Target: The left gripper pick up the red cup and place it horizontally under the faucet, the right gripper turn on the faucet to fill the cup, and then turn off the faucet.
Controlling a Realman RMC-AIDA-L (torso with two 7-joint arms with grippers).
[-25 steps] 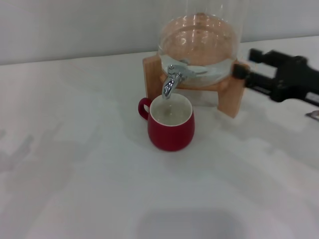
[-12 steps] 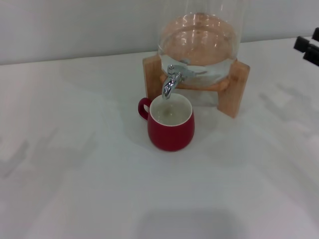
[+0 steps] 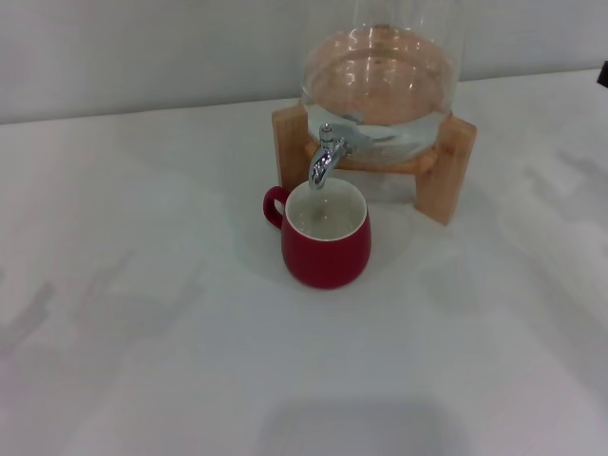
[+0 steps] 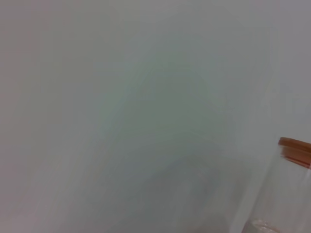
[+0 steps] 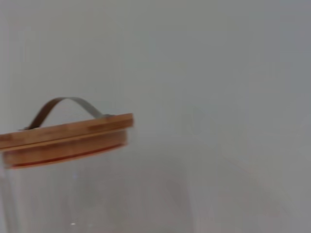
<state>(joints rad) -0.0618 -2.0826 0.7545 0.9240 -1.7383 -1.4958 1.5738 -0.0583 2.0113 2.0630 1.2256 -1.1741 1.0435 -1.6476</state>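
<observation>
Where chrome faucet [image 3: 326, 158] curves, glossy red cup [image 3: 326, 234]

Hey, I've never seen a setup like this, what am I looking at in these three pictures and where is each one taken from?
This is a two-armed robot working at a white table. The wide picture comes from a camera on its head, looking down. It shows a rounded glossy red cup with a white inside standing upright beneath the small chrome faucet of a clear glass jar, which rests on a wooden stand. No stream shows from the faucet.

The other two pictures come from cameras on the robot's wrists. The right one shows the jar's wooden lid with its metal handle; the left one shows mostly blank wall and a corner of that lid.

Nothing is held. Only a dark sliver of the right gripper shows at the head picture's edge; the left gripper is out of sight.
</observation>
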